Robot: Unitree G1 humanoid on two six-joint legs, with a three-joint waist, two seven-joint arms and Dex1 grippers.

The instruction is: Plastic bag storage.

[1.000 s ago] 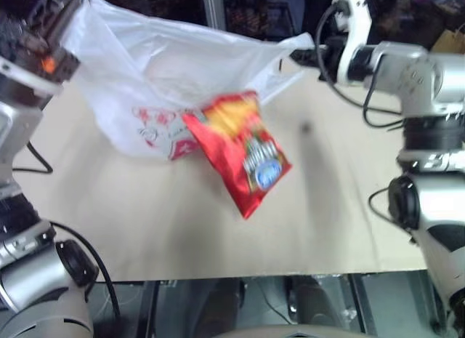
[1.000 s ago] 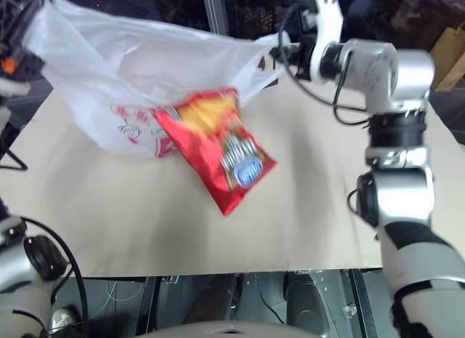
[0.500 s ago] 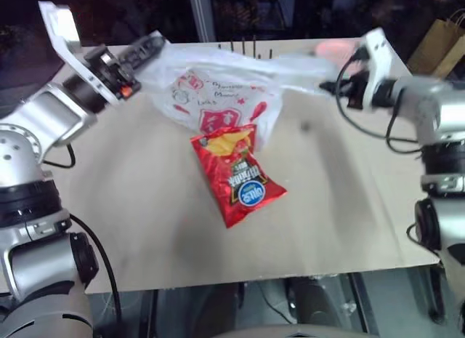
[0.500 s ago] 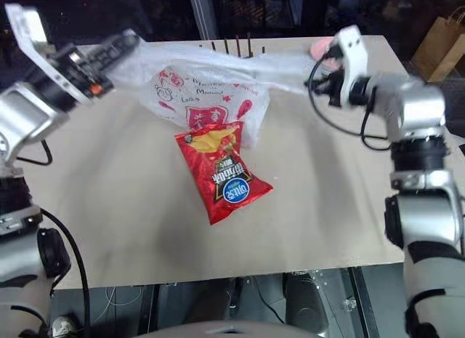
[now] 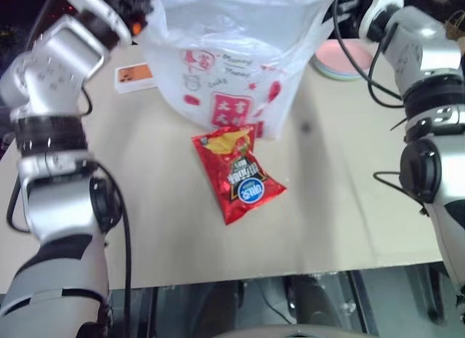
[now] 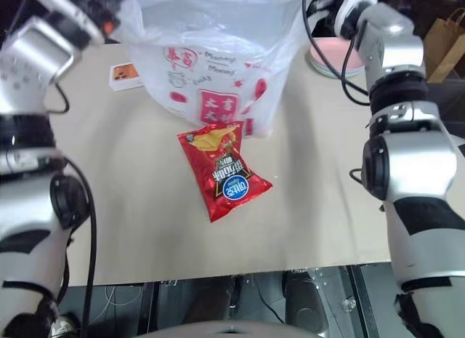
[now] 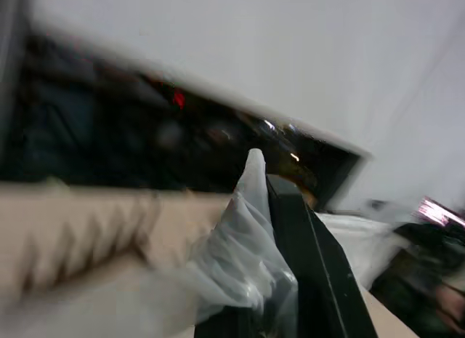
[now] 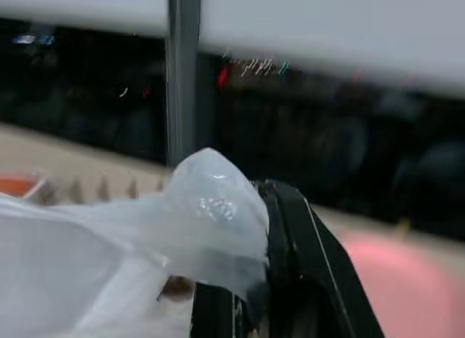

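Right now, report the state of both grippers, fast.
Left gripper: jaws shut on the plastic bag, at its left top edge.
Right gripper: jaws shut on the plastic bag, at its right top edge.

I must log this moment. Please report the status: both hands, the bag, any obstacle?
Left hand and right hand both shut on the plastic bag, held up between them. Red chip packet lies on the table before the bag.
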